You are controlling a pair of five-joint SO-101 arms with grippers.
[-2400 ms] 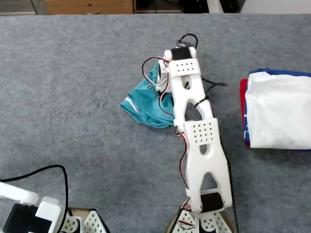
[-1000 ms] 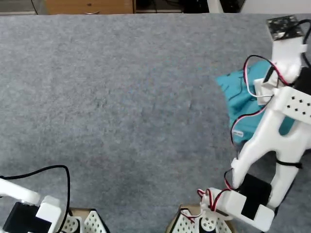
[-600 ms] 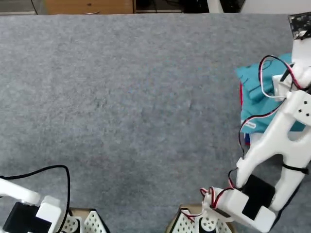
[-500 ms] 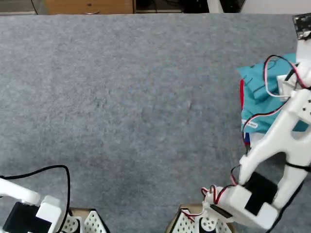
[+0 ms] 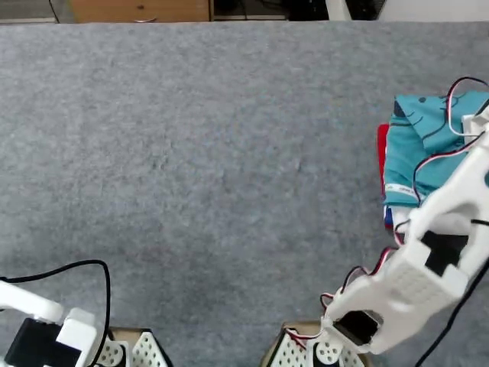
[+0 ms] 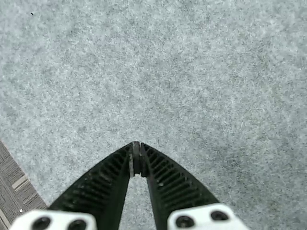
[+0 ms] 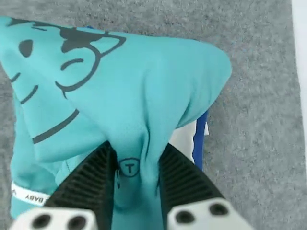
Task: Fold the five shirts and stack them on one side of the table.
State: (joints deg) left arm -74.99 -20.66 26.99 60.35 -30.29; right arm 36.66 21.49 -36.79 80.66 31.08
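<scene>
The right gripper (image 7: pixel 136 154) pinches the teal shirt (image 7: pixel 144 81) over the shirt stack (image 5: pixel 381 153) at 3 o'clock of the bench (image 5: pixel 191 153), while the left gripper (image 6: pixel 136 162) is closed and empty.

Four shirts at right: one teal shirt (image 5: pixel 416 145), one red shirt (image 5: pixel 381 153), one blue shirt (image 7: pixel 202 136), one white shirt (image 7: pixel 184 139); two grippers, left gripper (image 6: pixel 135 160) and right gripper (image 7: pixel 136 151)

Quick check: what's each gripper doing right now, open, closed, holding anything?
Left gripper: closed, holding nothing.
Right gripper: closed on the teal shirt.
</scene>
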